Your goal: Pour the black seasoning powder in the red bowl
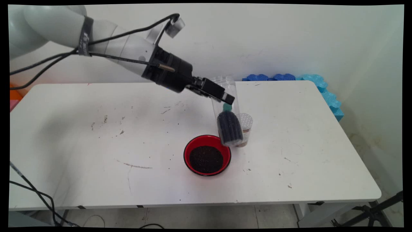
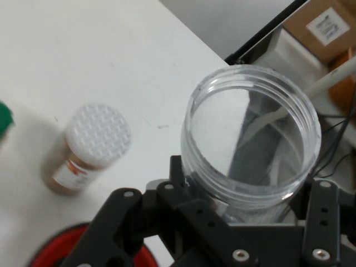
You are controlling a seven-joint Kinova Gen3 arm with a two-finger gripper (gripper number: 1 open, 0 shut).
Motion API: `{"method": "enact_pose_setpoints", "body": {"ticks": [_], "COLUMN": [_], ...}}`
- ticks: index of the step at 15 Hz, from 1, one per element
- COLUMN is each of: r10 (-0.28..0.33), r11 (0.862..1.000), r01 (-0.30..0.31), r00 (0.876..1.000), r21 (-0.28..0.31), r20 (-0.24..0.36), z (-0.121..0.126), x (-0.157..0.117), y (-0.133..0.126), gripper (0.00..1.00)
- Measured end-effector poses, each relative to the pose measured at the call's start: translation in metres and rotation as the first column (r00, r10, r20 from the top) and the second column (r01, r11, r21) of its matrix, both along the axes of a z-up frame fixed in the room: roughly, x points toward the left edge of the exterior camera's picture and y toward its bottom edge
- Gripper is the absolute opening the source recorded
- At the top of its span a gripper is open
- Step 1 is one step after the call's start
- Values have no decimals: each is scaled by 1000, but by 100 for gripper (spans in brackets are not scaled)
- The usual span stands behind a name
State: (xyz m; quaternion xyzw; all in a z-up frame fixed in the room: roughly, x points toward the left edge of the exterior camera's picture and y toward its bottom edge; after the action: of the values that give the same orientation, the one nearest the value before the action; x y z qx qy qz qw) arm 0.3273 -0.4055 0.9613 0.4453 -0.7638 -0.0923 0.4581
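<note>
Clear plastic jar (image 1: 229,127) hung tilted, dark ribbed end down, over the white table (image 1: 96,145), pinched across its body by the black two-finger gripper (image 1: 225,98). Round red bowl (image 1: 186,151) of dark granules (image 1: 206,158) sat just below-left. Small brown white-capped bottle (image 1: 247,121) stood right behind. Blue foam blocks (image 1: 325,90) lay well clear.
</note>
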Motion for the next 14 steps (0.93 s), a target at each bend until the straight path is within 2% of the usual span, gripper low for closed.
{"method": "enact_pose_setpoints", "body": {"ticks": [4, 7, 10, 13, 14], "r10": [-50, -66, -84, -89, -85], "r11": [992, 977, 954, 921, 915], "r01": [57, 93, 140, 189, 195], "r00": [997, 987, 973, 954, 949], "r21": [-115, -194, -265, -340, -354], "r20": [61, 144, 214, 287, 303], "z": [14, 26, 37, 46, 48], "x": [4, 11, 16, 22, 25], "y": [-6, -11, -16, -21, -23], "gripper": [0, 0, 0, 0, 0]}}
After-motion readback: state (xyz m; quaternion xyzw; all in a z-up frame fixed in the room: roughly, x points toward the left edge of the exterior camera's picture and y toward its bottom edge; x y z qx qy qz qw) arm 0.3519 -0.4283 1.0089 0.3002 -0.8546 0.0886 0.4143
